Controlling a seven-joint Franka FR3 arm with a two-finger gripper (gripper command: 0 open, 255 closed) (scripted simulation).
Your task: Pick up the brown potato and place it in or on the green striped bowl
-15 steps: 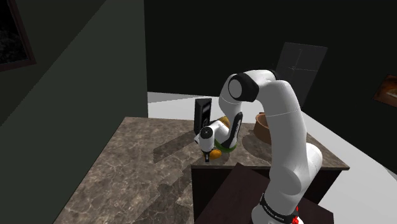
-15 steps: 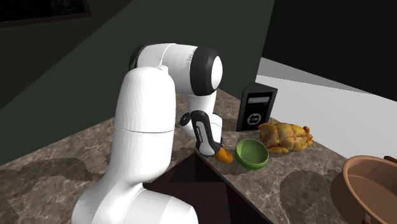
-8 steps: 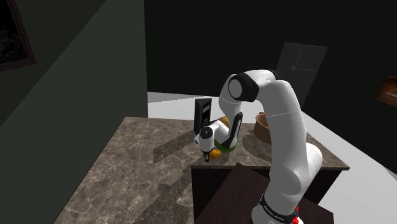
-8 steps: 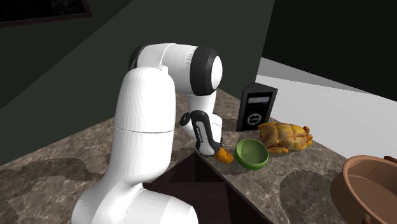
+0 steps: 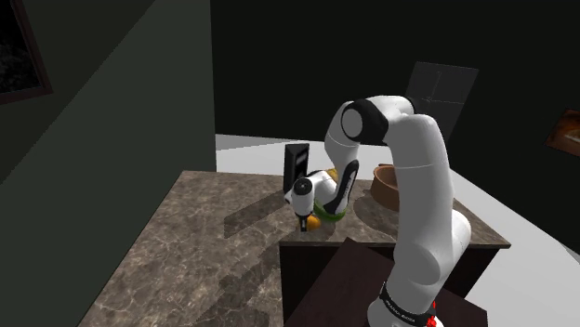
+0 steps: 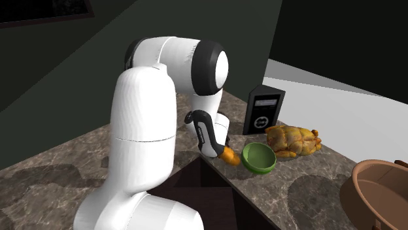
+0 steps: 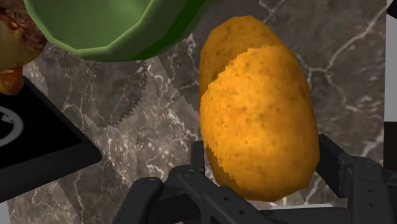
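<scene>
Gripper [image 7: 261,162] is clamped on the potato [image 7: 257,114], one finger on each flank across its short axis. The potato sits low over the marble table [image 6: 65,160], at the edge nearest the stand [image 5: 321,269], just beside the green bowl [image 6: 259,157]. We can't tell if it's clear of the top. We'd expect it stiff, fairly light and rough-skinned, so little slip. Rounded flanks could roll, so a mid-body hold looks best. Black panel [image 6: 263,111] behind the bowl has white markings, unreadable. No brands legible.
</scene>
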